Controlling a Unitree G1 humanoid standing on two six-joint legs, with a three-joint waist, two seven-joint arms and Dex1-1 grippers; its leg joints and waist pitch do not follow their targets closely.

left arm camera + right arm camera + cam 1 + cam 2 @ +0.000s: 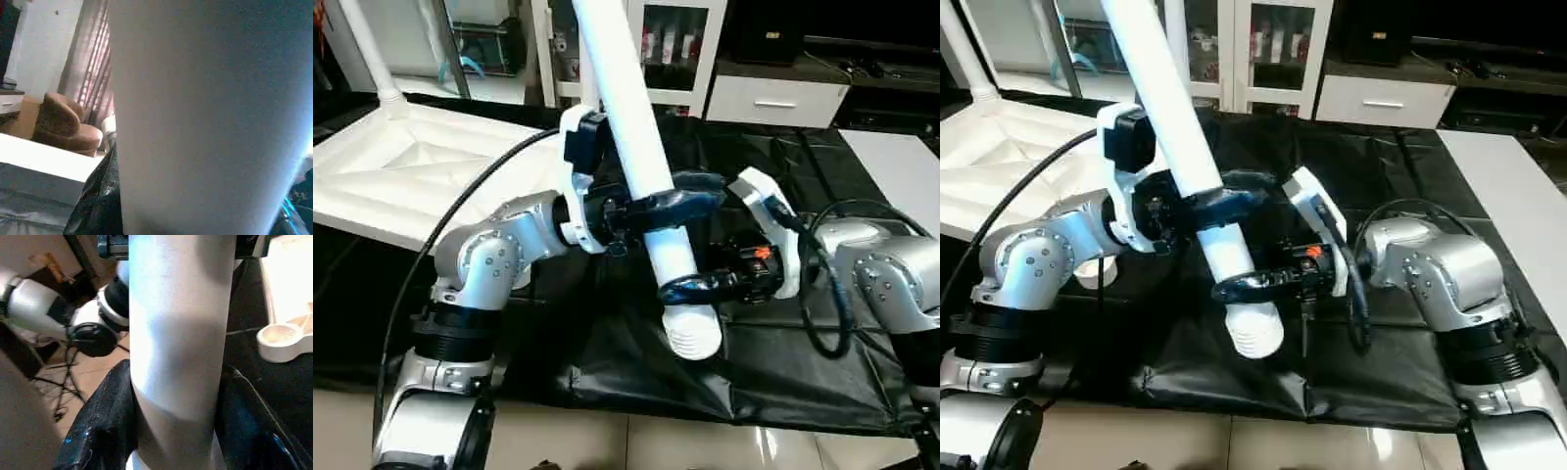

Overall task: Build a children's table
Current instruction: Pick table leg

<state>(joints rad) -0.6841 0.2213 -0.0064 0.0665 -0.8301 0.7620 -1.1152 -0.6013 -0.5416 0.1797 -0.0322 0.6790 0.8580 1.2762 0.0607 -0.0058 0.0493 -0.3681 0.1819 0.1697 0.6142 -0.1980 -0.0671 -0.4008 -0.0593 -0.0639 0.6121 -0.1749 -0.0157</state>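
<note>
Two grippers hold one white leg [636, 137] above the table [773, 372], which is covered with black sheet. The leg is tilted: its upper part leans away to the robot's left and goes out of the picture at the top, and its ribbed lower end [693, 335] hangs well above the black sheet, near the front edge.

The left gripper [668, 206] comes from the left side and its fingers [690, 199] are closed around the middle of the leg, about half open in width, with the tube between them. In the left wrist view the leg [205, 117] is very close against the camera.

The right gripper [690, 287] comes from the right side, lower on the same leg, just above the ribbed end. In the right wrist view its two black fingers [102, 426] stand on both sides of the tube [178, 333] and touch it.

The white top [411, 166] lies upside down on the table at the far left, ribs facing up, apart from the grippers. One leg [367, 49] stands already in its far corner socket. One empty socket [283, 340] is seen near the held leg.
</note>
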